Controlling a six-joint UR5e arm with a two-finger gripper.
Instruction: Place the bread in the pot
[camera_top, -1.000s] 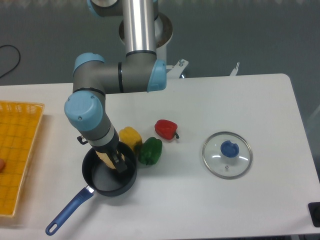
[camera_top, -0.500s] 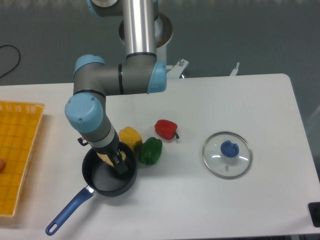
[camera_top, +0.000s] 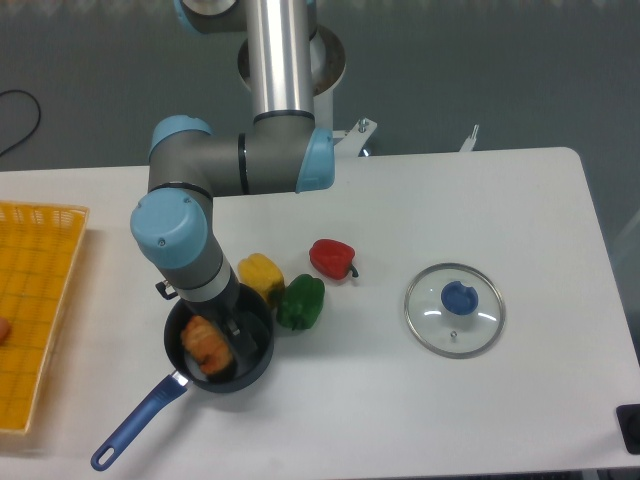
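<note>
As the wrist hides most of the tool, I report only what the camera shows.

Bread: the bread (camera_top: 207, 346) lies inside the pot (camera_top: 256, 362), orange-brown crust up, towards the left side of the grey inside. It looks a little blurred, so it may not be settled.

Pot: it stands at the near left of the table (camera_top: 520, 400), with its long blue handle pointing near and left.

Gripper: the gripper (camera_top: 234, 332) is just above the far right part of the pot, beside the bread. I see one dark finger (camera_top: 233, 330) apart from the bread, so I judge that the hand has let go, but how wide it stands I cannot tell (the wrist covers it).

Neighbours: the yellow pepper (camera_top: 262, 273) and the green pepper (camera_top: 301, 301) sit just beside the pot rim on the far right; the red pepper (camera_top: 332, 258) is further right, and the glass lid (camera_top: 454, 309) is well apart on the right.

Doing the step well: I would lift straight up, slowly, so that the fingers do not catch the rim or push the pot against the green pepper. I would check that the bread is fully below the rim.

Change from half a second ago: then the bread was held between the fingers, pale side showing, at the far side of the pot. Now it is lower and more left, turned crust up, and the wrist has shifted a little at the same height.
</note>
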